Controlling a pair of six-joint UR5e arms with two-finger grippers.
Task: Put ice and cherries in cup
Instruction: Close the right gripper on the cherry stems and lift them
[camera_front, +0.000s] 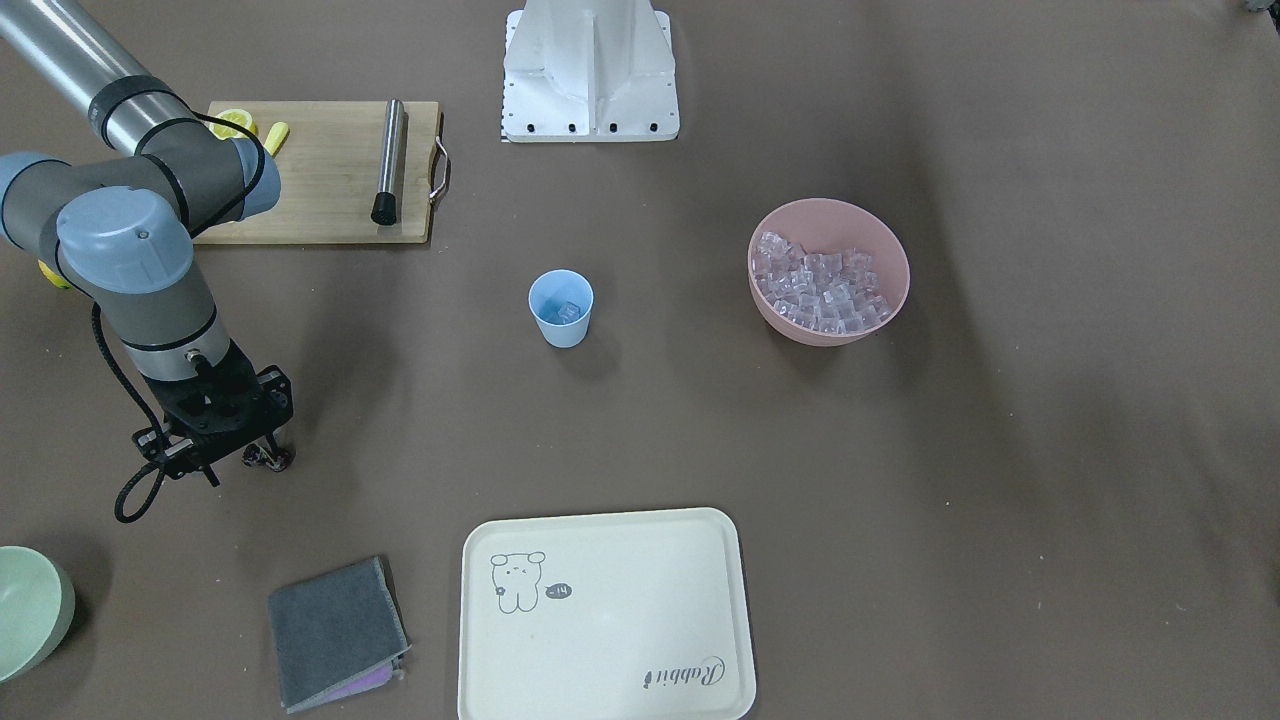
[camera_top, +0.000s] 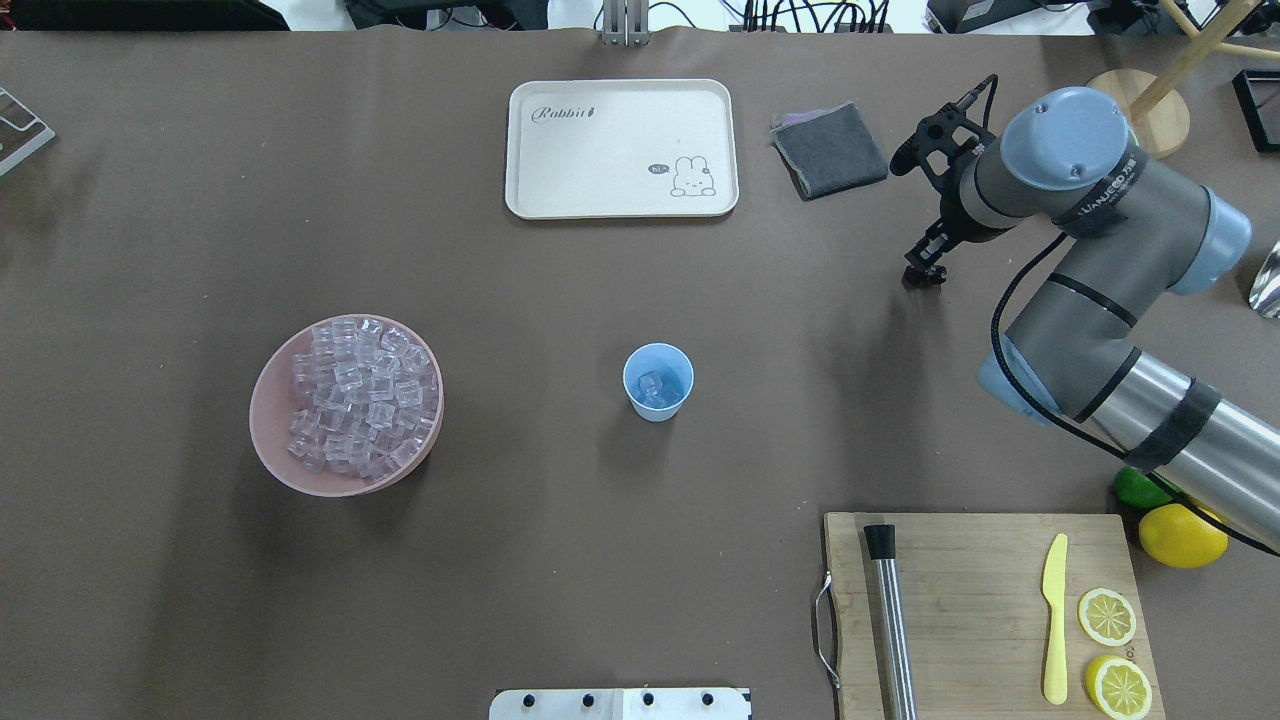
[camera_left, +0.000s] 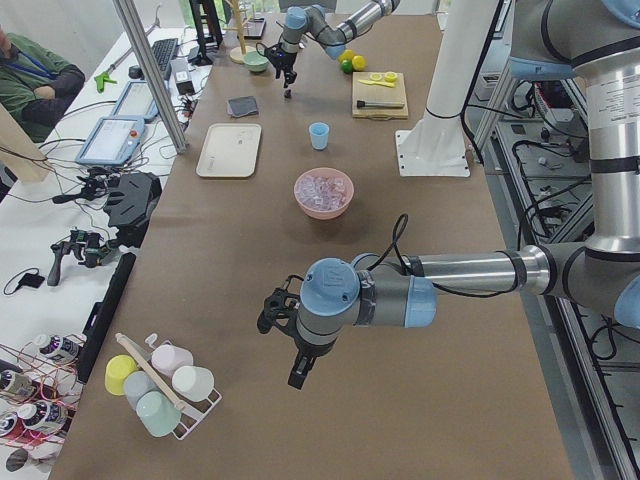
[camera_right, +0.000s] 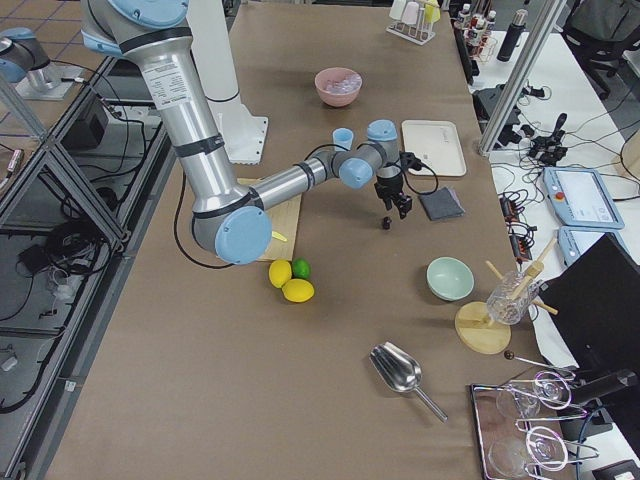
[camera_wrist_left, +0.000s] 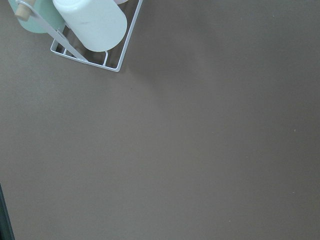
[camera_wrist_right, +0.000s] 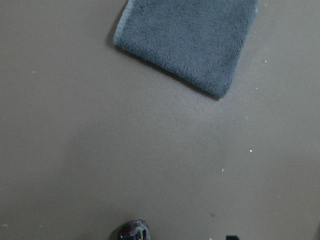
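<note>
The light blue cup (camera_top: 658, 380) stands mid-table with a few ice cubes in it; it also shows in the front view (camera_front: 561, 308). More ice (camera_top: 362, 394) fills the pink bowl (camera_top: 270, 440). The dark cherries (camera_top: 918, 278) lie on the table, also in the front view (camera_front: 268, 458) and at the bottom edge of the right wrist view (camera_wrist_right: 134, 231). My right gripper (camera_front: 240, 462) hangs open just above them, apart from them, seen too from overhead (camera_top: 928, 262). My left gripper (camera_left: 297, 372) shows only in the left side view, over bare table; I cannot tell its state.
A cream tray (camera_top: 620, 190) and a grey cloth (camera_top: 830, 150) lie beyond the cup. A cutting board (camera_top: 980, 610) holds a steel rod, a yellow knife and lemon slices. A lemon (camera_top: 1182, 535) and lime sit beside it. A pale green bowl (camera_front: 30, 610) and a cup rack (camera_wrist_left: 92, 30) stand off to the sides.
</note>
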